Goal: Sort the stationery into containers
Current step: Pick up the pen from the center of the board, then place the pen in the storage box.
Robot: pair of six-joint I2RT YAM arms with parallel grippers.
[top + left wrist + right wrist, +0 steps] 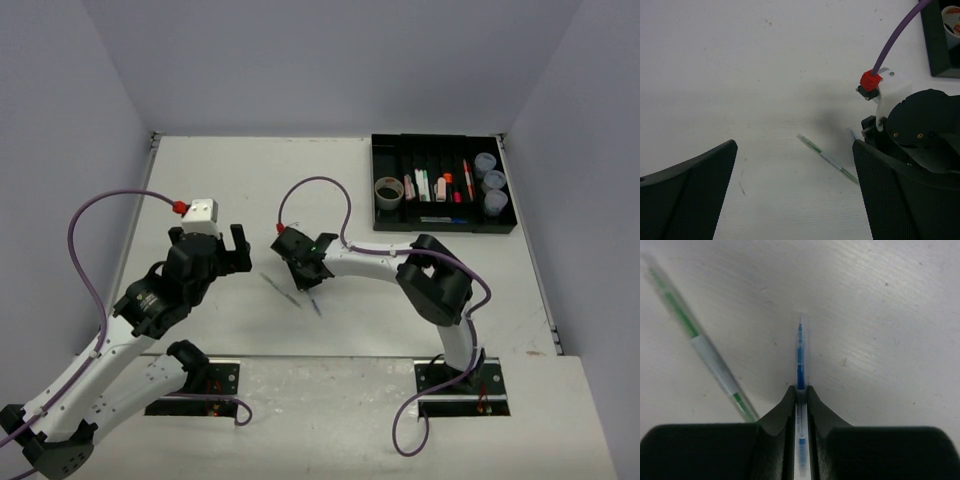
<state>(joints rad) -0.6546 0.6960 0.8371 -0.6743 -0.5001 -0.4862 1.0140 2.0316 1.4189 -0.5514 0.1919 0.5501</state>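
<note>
While the left fingers (685, 195) hang released at 9 o'clock, the green pen (715, 360) lies beside the blue pen (800, 357). The right fingers (782, 412) pinch the blue pen around its middle at mid-counter, though it may still pivot or slip before reaching the black tray (445, 228) at 1 o'clock.

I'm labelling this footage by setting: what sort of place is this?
Probably a robotics lab cell: left arm and right arm bolted to a white table, plain panels around it, a black tray of stationery.
</note>
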